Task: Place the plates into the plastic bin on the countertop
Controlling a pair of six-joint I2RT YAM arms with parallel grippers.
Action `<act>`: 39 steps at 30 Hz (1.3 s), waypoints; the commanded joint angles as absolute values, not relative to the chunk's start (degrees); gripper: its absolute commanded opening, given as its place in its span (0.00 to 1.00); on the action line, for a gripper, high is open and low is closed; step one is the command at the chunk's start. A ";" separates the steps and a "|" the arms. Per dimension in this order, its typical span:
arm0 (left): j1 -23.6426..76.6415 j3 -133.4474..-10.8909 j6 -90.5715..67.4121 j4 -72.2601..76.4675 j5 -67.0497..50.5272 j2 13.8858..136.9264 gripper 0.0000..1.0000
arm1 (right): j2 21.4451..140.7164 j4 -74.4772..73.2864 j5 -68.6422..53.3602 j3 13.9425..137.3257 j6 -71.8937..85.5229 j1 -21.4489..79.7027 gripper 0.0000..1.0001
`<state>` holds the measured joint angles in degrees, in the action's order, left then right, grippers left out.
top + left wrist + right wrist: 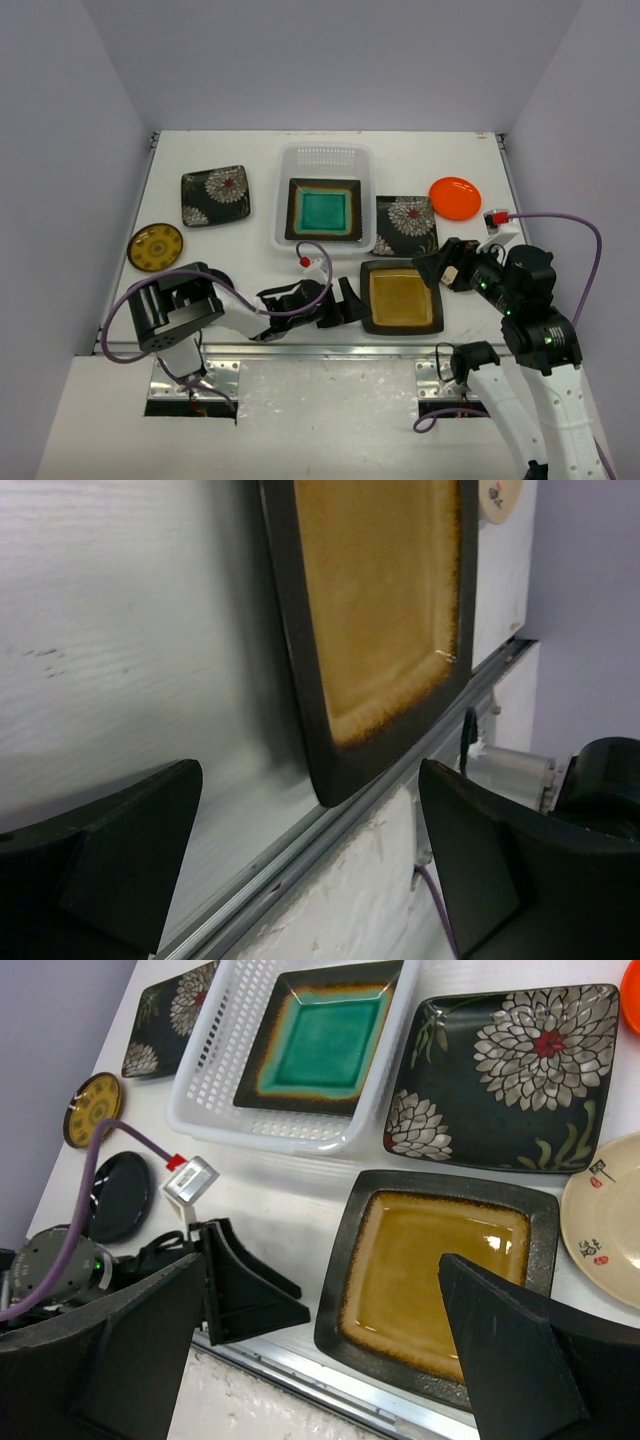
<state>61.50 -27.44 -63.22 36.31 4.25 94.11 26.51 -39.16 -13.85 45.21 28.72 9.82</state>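
Note:
The plastic bin (pixel 283 225) stands at centre back and holds the teal square plate (pixel 323 210). The amber square plate (pixel 402 297) lies flat by the front rail. My left gripper (pixel 345 303) is open and empty, low on the countertop (pixel 250 255), just left of the amber plate's near left corner (pixel 340 770). My right gripper (pixel 440 268) is open and empty, hovering above the amber plate's right side (pixel 440 1270). Flowered black plates lie left (pixel 215 196) and right (pixel 405 225) of the bin. The beige plate (pixel 605 1220) lies right of the amber plate.
An orange round plate (pixel 455 197) lies at back right, a patterned yellow one (pixel 155 247) at the left edge, and a black round one (pixel 125 1195) beside the left arm. The metal rail (pixel 300 855) runs along the front edge. Grey walls enclose three sides.

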 commanded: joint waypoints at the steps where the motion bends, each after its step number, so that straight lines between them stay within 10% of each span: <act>1: 59.21 -30.15 -64.15 46.64 1.78 99.64 0.79 | 26.02 -38.84 -13.75 48.49 27.87 9.58 0.99; 9: 54.70 -31.19 -64.60 49.60 -4.84 106.71 0.40 | 26.71 -38.85 -15.64 49.21 27.33 9.58 0.99; 20: 54.40 -33.82 -65.79 55.46 -10.61 114.13 0.31 | 26.83 -38.32 -16.52 49.04 27.58 9.58 0.99; 28: 54.47 -32.90 -66.09 56.71 -10.09 113.91 0.01 | 26.40 -38.39 -16.70 49.39 27.58 9.65 0.99; 39: 58.52 -27.37 -66.03 50.55 -5.83 91.91 0.00 | 26.04 -38.37 -16.31 49.73 27.53 9.58 0.99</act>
